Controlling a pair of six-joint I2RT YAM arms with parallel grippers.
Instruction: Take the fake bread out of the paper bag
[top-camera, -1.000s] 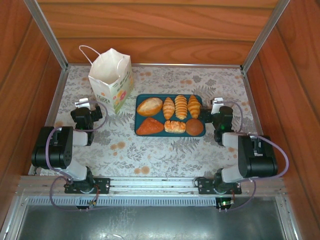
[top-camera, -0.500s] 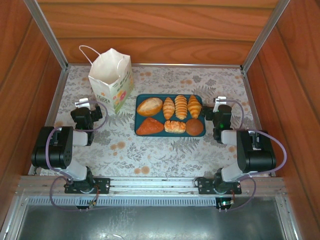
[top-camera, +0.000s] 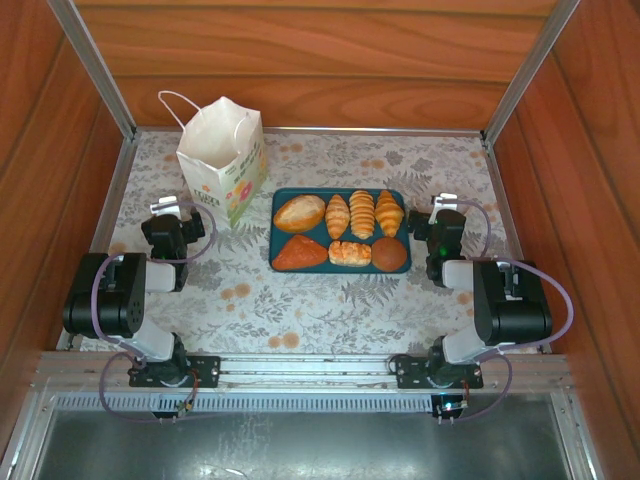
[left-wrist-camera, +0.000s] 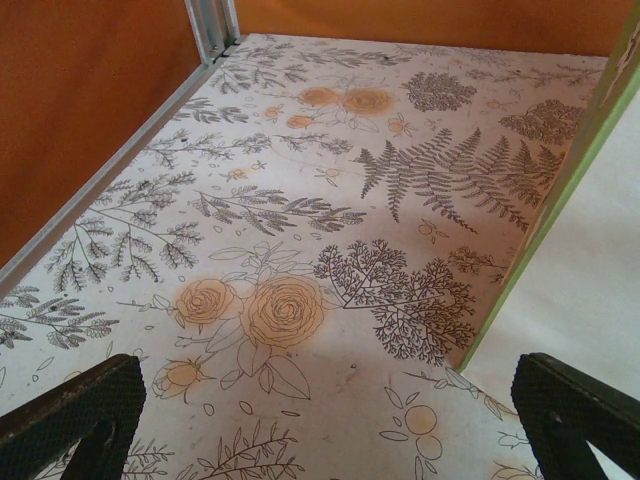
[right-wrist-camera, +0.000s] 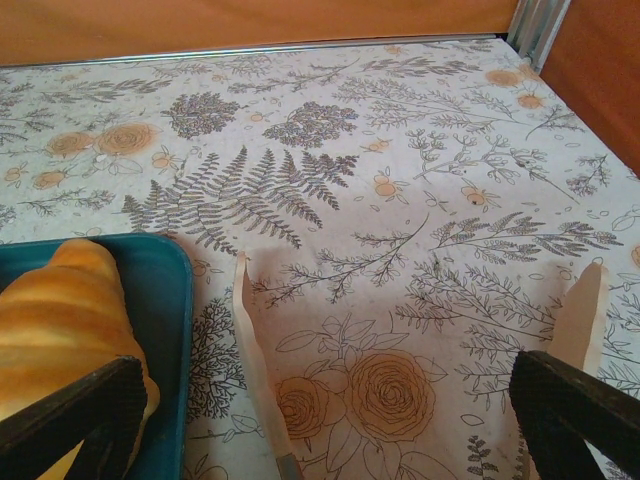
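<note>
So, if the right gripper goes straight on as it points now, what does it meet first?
Likely nothing near: before the right gripper lies open floral tablecloth up to the wooden back wall. The croissant on the teal tray sits left of that line.

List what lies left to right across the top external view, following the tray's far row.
left gripper → paper bag → oval roll → left croissant → middle croissant → right croissant → right gripper
</note>
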